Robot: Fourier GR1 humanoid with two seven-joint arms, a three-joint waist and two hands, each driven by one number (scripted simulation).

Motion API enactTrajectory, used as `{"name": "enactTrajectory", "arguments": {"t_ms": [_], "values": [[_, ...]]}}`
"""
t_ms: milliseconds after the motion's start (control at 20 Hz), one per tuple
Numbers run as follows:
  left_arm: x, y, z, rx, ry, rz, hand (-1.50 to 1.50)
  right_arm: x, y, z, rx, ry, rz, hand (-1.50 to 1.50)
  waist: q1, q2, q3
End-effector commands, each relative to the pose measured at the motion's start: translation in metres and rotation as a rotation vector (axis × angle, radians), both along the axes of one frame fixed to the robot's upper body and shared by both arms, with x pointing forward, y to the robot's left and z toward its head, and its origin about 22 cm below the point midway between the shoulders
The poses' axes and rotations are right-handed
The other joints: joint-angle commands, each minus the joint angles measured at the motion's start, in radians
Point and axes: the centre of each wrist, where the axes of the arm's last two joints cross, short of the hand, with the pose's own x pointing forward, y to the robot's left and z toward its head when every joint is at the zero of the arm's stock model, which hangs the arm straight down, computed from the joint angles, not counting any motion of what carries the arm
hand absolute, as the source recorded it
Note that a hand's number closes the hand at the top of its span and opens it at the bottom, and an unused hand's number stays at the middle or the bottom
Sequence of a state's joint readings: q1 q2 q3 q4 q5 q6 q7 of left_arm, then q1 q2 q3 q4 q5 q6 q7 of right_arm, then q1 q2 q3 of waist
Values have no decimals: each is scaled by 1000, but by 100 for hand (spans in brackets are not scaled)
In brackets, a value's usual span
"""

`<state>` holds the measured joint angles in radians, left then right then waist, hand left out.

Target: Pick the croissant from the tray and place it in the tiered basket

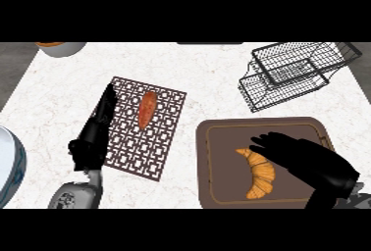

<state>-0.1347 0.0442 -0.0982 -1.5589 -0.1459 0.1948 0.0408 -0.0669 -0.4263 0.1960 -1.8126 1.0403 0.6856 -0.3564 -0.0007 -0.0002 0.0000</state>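
The croissant [259, 172] lies on the tray [217, 162], just left of the right hand [315, 164], whose fingers [272, 142] are spread, holding nothing.

One croissant [259, 172] lies in one brown tray [210, 162]; one carrot [147, 109] on one lattice mat [163, 127]; one tiered basket [297, 73]; two black hands, left hand [94, 139] and right hand [315, 162].

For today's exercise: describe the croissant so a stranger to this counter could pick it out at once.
Find the brown tray at the counter's lower right. The croissant lies on it, beside the right hand. It is golden and crescent-shaped, unlike the straight orange item on the patterned mat.
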Motion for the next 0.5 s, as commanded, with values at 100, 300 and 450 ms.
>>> {"name": "enactTrajectory", "arguments": {"t_ms": [100,300,450], "values": [[-10,6,8,0,-15,-13,0,7,7,-25,-25,29,10,-150,3,0,0],[6,11,-8,9,-3,3,0,4,26,-17,-31,34,-1,-150,0,0,0],[-1,9,19,7,-5,5,0,16,7,-31,-40,44,1,-150,4,0,0]]}}
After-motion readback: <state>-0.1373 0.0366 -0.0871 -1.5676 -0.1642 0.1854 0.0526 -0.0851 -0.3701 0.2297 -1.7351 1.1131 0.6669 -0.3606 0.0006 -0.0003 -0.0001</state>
